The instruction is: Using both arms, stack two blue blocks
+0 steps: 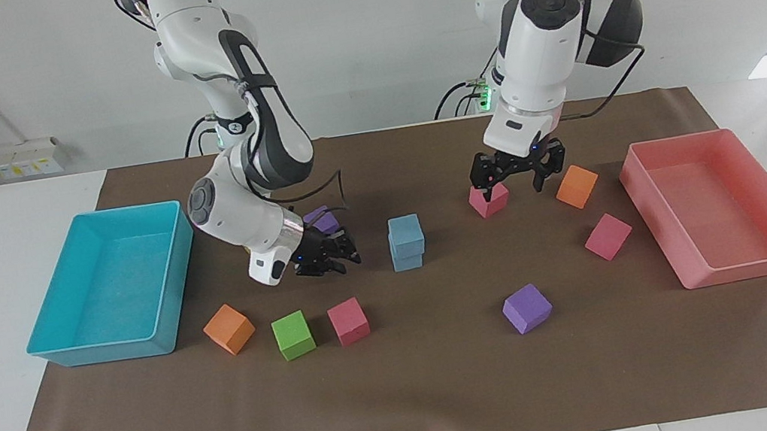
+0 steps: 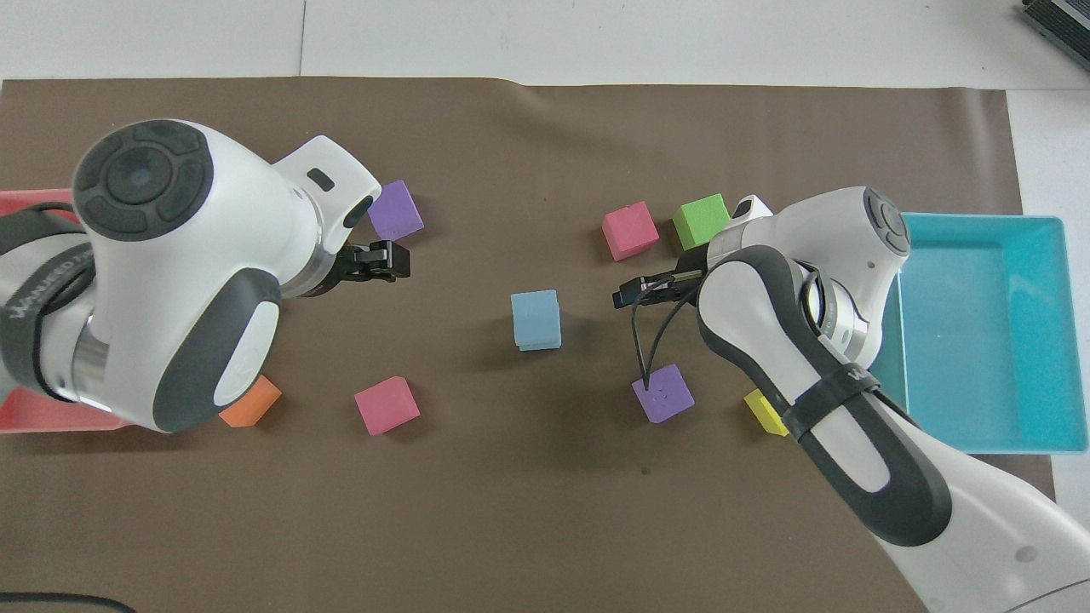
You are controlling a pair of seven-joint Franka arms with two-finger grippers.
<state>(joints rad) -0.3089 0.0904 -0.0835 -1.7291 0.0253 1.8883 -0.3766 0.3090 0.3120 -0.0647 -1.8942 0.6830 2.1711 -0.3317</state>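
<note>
The two blue blocks stand stacked in the middle of the brown mat, the upper block [image 1: 405, 230] squarely on the lower block [image 1: 407, 258]. The stack shows from above in the overhead view [image 2: 536, 318]. No gripper touches it. My left gripper [image 1: 518, 176] is open and empty, raised toward the left arm's end of the table; it also shows in the overhead view [image 2: 387, 260]. My right gripper [image 1: 330, 255] hangs low beside the stack, toward the right arm's end, apart from it; it also shows in the overhead view [image 2: 628, 295].
A turquoise tray [image 1: 107, 352] lies at the right arm's end and a pink tray [image 1: 749, 267] at the left arm's end. Loose cubes lie around: orange [image 1: 228, 328], green [image 1: 292, 334], pink [image 1: 348, 321], purple [image 1: 527, 308], pink [image 1: 607, 236], orange [image 1: 577, 185], purple [image 1: 323, 218].
</note>
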